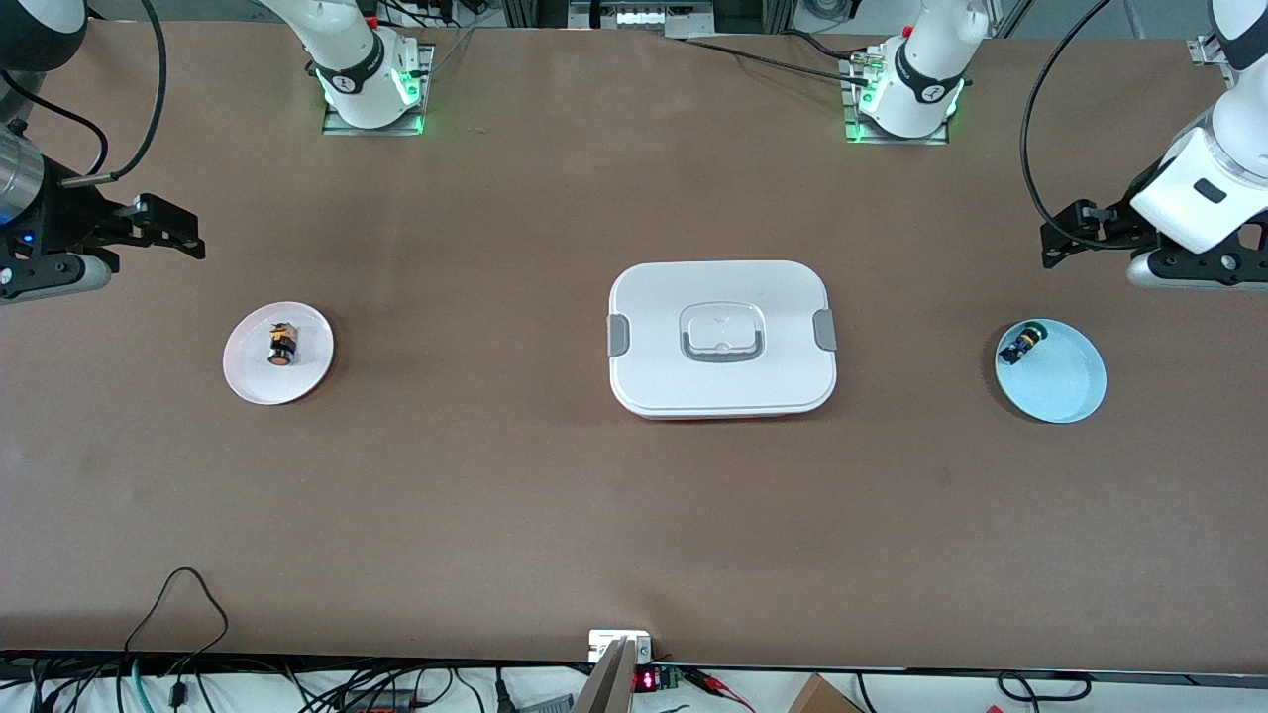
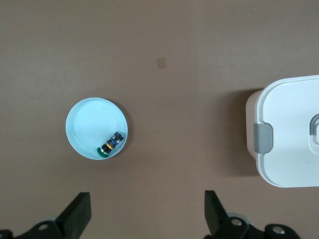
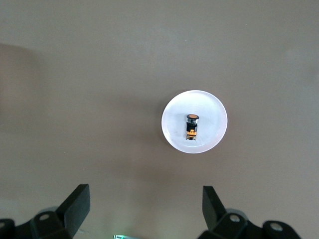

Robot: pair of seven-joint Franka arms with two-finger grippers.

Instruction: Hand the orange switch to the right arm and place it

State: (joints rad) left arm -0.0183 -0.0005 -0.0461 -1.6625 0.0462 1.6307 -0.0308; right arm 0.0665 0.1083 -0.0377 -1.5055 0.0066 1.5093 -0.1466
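The orange switch (image 1: 281,345) lies on its side on a small white plate (image 1: 307,374) toward the right arm's end of the table. It also shows in the right wrist view (image 3: 192,126), on that plate (image 3: 214,119). My right gripper (image 1: 186,234) hangs open and empty in the air over bare table beside the plate; its fingertips (image 3: 79,196) stand wide apart. My left gripper (image 1: 1056,238) is open and empty in the air at the left arm's end, near a light blue plate (image 1: 1068,384).
A switch with a green cap (image 1: 1020,346) lies on the blue plate, also seen in the left wrist view (image 2: 109,145). A white lidded container (image 1: 722,339) with grey clips sits at the table's middle. Cables run along the table's front edge.
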